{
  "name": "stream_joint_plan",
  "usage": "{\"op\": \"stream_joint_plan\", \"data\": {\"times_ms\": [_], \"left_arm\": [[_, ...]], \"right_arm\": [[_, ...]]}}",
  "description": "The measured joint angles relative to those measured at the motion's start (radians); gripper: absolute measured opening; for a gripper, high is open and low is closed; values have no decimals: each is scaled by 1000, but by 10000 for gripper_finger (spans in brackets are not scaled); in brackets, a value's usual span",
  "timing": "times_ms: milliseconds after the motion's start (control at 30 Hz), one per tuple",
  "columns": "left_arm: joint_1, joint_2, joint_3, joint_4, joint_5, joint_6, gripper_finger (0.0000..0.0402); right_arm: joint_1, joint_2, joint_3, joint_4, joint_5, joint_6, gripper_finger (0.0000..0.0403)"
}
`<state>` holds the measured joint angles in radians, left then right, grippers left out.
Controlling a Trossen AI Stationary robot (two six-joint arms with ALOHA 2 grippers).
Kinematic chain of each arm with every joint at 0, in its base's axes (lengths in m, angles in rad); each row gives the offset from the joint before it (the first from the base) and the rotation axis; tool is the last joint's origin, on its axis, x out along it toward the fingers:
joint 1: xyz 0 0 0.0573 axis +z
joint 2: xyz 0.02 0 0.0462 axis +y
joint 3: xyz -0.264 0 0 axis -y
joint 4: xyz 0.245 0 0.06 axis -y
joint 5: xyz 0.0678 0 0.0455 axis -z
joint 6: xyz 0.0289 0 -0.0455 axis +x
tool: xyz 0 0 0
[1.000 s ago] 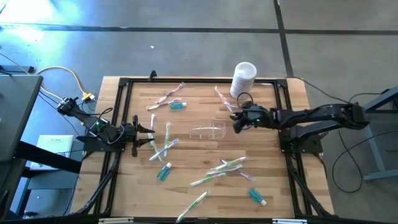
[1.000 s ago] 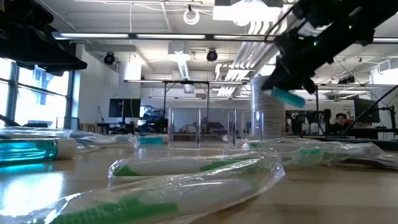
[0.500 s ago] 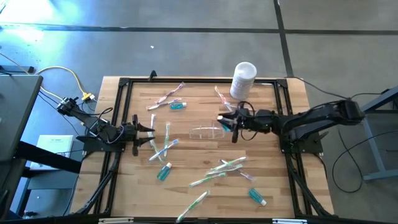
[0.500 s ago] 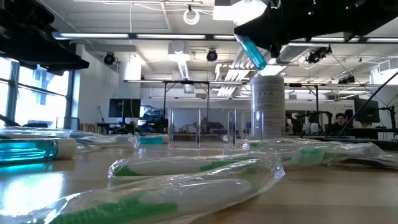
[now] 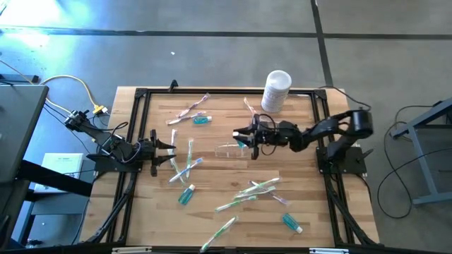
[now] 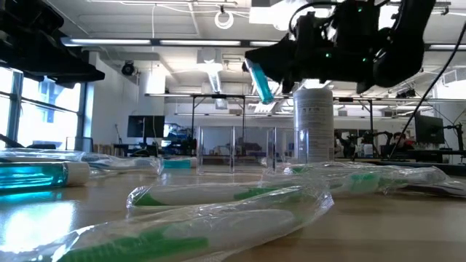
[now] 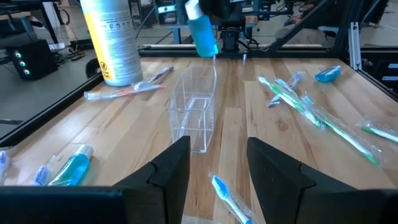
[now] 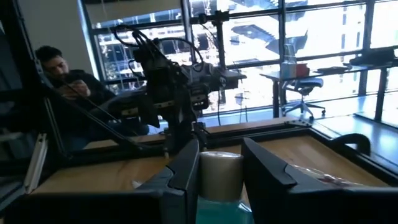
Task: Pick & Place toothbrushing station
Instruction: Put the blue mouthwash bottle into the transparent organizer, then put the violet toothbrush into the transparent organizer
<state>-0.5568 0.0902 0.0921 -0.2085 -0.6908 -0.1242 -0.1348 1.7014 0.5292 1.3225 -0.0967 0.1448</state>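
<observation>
The right hand [image 5: 246,135] hangs over the middle of the worktop [image 5: 233,212], its fingers closed on a small teal tube [image 6: 259,80] with a white cap. The clear plastic cup [image 5: 235,149] stands upright just below and beside that hand, its long axis running across the worktop between the two arms. The right wrist view shows the grip best: the two dark fingers [image 8: 186,168] press the tube's pale cap end [image 8: 219,174] from either side. It shows nothing of the cup.

The relation that matters is tube to cup opening. In the left wrist view the tube [image 7: 201,31] hangs tilted right above the far end of the cup [image 7: 196,109], so the right arm is plainly the nearer one. The open mouth faces up.

The left hand [image 5: 164,150] waits raised near the left edge, fingers parted and empty, with wrapped toothbrushes [image 5: 185,164] just beside it. Other toothbrushes [image 5: 256,188] and tubes [image 5: 186,195] lie scattered toward the near edge.
</observation>
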Motion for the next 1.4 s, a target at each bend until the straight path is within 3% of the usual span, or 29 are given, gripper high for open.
{"op": "stream_joint_plan", "data": {"times_ms": [367,1033,1400], "left_arm": [[0,0,0,-1,-9,0,155],[0,0,0,-4,-9,-4,155],[0,0,0,-4,-9,-4,155]], "right_arm": [[-12,192,179,-59,-64,9,87],[-17,197,186,-262,10,14,93],[-18,197,186,-278,20,10,124]]}}
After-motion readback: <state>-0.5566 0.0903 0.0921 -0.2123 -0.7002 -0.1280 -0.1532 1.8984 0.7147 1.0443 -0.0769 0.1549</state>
